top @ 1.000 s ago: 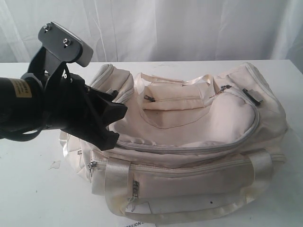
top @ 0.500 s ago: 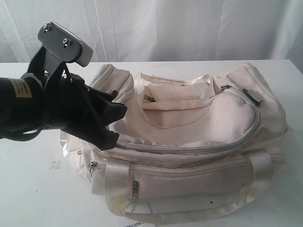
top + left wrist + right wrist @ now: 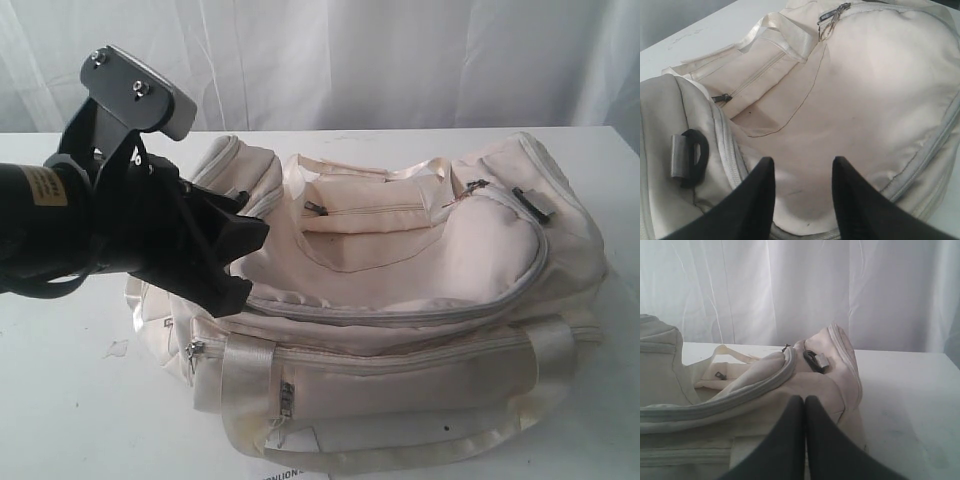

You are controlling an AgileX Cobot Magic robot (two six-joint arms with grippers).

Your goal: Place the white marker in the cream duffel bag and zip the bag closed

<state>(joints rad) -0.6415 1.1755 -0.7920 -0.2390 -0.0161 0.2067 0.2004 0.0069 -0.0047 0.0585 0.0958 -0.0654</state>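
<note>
The cream duffel bag (image 3: 400,260) lies on the white counter (image 3: 60,400), filling the exterior view from centre toward 3 o'clock. Its grey main zip (image 3: 420,317) looks open along the visible run. The left pincer (image 3: 802,162) hovers over the bag's 9 o'clock end, its 2 fingers spread apart, gripping nothing. The right pincer (image 3: 804,399) is clenched and empty, low beside the bag's 3 o'clock end.

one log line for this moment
soft cream fabric duffel bag: main zip looks open | left gripper: open above it | right gripper: shut, empty | white marker: unseen
</note>
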